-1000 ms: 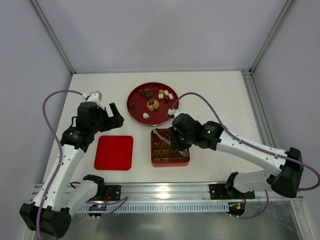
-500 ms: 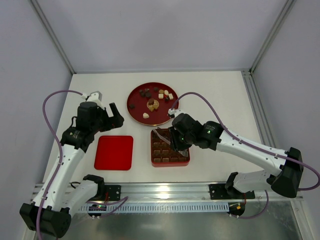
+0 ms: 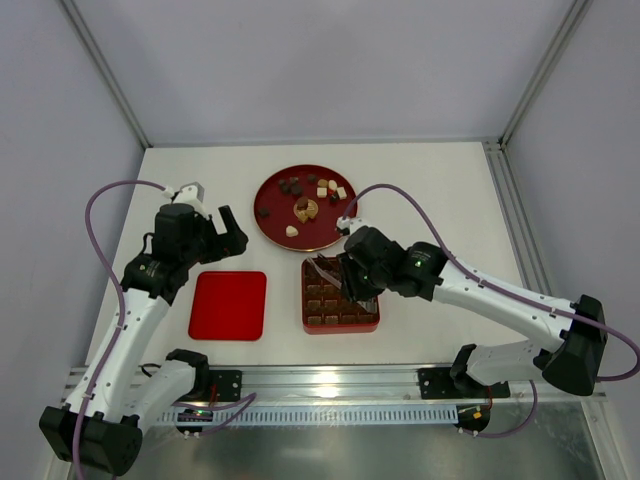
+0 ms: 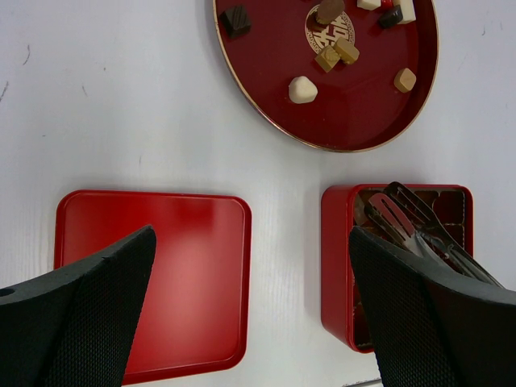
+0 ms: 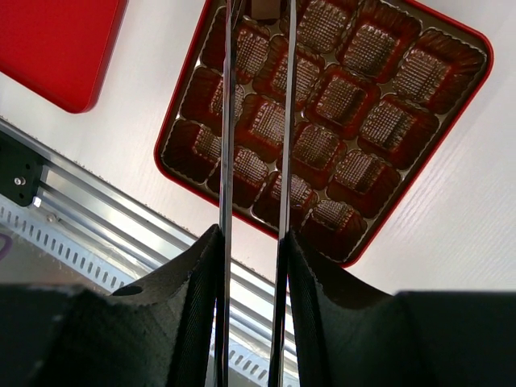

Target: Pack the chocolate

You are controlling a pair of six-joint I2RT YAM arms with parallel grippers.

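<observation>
- Right hand pinching tongs; their tips hold a dark piece over the box.
- Left hand spread, idle over the lid.
- Other chocolate on the plate, 12 o'clock of the box.
- Step: placing. Next: ease the tongs and drop the piece into a cell.

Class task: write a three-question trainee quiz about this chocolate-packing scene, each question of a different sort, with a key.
1. True or false: the red lid lies beside the box, not on it.
2. The loose chocolate pieces lie: A on the round plate; B on the lid; C in the box.
3. Which gripper holds the metal tongs?
Key: 1 true; 2 A; 3 the right gripper.
</observation>
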